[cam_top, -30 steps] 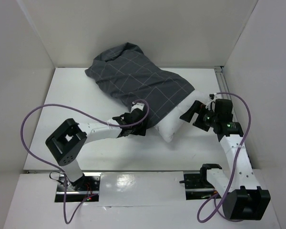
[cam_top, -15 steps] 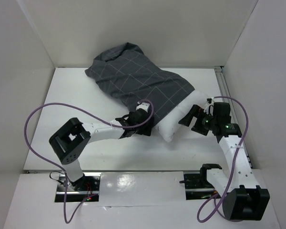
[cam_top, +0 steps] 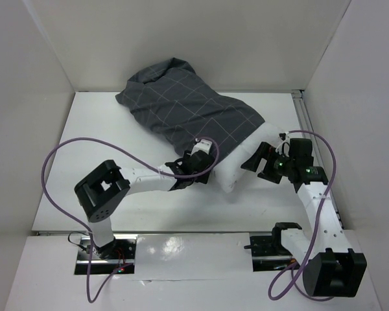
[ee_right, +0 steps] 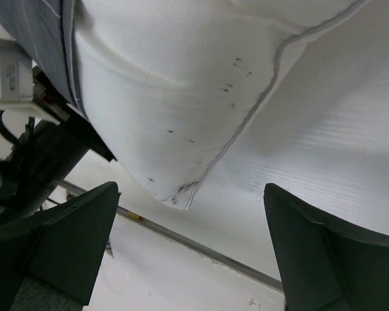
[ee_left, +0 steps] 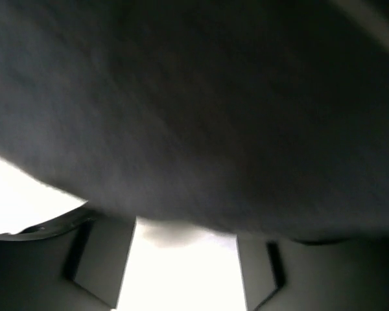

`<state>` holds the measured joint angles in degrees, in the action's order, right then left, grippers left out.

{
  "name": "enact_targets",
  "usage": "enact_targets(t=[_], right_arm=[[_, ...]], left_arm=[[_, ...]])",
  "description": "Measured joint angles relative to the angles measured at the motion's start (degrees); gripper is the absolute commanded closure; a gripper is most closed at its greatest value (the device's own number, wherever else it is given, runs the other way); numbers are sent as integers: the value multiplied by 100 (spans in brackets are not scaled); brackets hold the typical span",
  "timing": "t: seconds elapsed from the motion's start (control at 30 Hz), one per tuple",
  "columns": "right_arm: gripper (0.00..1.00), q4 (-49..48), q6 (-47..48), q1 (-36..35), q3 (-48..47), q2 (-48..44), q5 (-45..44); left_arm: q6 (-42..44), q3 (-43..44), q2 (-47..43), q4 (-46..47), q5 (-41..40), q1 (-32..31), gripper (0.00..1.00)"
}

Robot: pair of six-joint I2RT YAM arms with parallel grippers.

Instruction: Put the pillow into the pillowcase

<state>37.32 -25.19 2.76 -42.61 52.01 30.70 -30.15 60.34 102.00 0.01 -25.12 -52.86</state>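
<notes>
The dark grey checked pillowcase (cam_top: 181, 107) lies slantwise over the table's back middle with most of the white pillow inside. The pillow's bare end (cam_top: 233, 173) sticks out at the lower right. My left gripper (cam_top: 204, 170) sits at the pillowcase's open edge, against the pillow's near side. In the left wrist view the dark cloth (ee_left: 194, 97) covers its fingertips; the jaws (ee_left: 187, 227) stand apart with bright white between them. My right gripper (cam_top: 251, 160) is wide open just right of the pillow's end. The pillow's seamed corner (ee_right: 175, 129) hangs ahead of its open jaws (ee_right: 191, 194).
White walls enclose the table (cam_top: 117, 142) on three sides. A metal rail (cam_top: 305, 123) runs along the right edge. A purple cable (cam_top: 71, 146) loops over the left part of the table. The left arm's black wrist (ee_right: 39, 162) shows in the right wrist view.
My left gripper has slid right along the pillowcase's open edge toward the pillow's bare end. My right gripper has moved a little left, closer to the pillow.
</notes>
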Motion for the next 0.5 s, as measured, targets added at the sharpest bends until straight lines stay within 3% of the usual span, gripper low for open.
enact_targets(t=[0.03,0.13,0.17,0.2,0.27,0.5], right_arm=[[0,2,15,0,0,15,46],[0,0,57,0,4,31,221],[0,-9,63,0,22,28,291],[0,-26,63,-13,68,15,343],[0,-70,46,-61,234,-24,391],[0,-564,-546,-820,704,-87,328]], left_arm=[[-9,26,55,0,-50,28,34],[2,42,120,-37,-138,120,57],[-15,44,122,-44,-170,144,65],[-20,48,122,-50,-195,173,84],[-50,74,133,-96,-249,223,100],[-164,103,83,-236,-365,258,100]])
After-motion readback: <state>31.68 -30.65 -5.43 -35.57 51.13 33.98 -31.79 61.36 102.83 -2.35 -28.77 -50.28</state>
